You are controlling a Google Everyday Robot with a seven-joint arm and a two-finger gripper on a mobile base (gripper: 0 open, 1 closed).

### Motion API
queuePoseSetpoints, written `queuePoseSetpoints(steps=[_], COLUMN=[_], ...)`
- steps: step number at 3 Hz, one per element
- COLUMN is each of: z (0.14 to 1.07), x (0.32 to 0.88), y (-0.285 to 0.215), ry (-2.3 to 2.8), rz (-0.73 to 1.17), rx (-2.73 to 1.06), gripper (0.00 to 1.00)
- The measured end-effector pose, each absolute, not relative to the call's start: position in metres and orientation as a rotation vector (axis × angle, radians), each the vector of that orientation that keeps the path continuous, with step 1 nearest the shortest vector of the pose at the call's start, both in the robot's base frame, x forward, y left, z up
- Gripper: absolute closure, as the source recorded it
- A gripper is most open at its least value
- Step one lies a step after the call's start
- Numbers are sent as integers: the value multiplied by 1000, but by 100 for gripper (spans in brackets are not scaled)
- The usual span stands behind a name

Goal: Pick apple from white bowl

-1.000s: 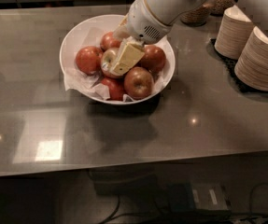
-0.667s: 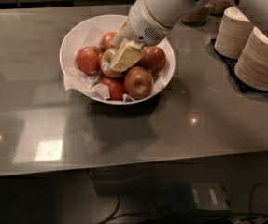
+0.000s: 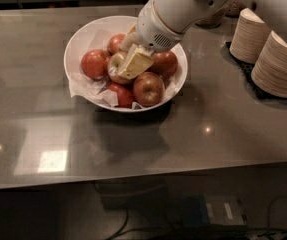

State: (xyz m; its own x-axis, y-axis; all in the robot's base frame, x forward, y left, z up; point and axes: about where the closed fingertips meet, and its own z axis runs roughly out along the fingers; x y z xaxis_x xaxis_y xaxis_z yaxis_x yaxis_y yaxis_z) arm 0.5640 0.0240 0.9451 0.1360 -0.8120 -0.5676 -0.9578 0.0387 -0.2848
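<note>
The white bowl (image 3: pixel 81 34) stands on the grey table, left of centre, lined with crumpled white paper. The apple (image 3: pixel 114 64), pale yellow-green with a reddish blush, lies in the middle of the bowl among several red apples. My gripper (image 3: pixel 129 64) reaches down from the upper right into the bowl. Its cream-coloured tip lies against the right side of the pale apple and covers part of it. The white arm hides the back right part of the bowl.
Red apples lie around the pale one: one at the left (image 3: pixel 94 63), one at the front (image 3: pixel 148 88), one at the right (image 3: pixel 165 63). Two stacks of beige paper bowls (image 3: pixel 278 66) stand at the right on a dark mat. The table's front edge (image 3: pixel 143 176) runs below.
Almost nothing has changed. The gripper stays down at the pale apple in the bowl, and the apples have not moved.
</note>
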Motion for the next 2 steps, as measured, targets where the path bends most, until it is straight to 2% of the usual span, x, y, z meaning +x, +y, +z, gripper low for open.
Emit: queuePoseSetpoints(steps=[1,2], z=[944,943], x=[564,564], y=[24,25], ry=[1704,1704], rz=[302,300], rx=[-1801,-1803], gripper=[12,14])
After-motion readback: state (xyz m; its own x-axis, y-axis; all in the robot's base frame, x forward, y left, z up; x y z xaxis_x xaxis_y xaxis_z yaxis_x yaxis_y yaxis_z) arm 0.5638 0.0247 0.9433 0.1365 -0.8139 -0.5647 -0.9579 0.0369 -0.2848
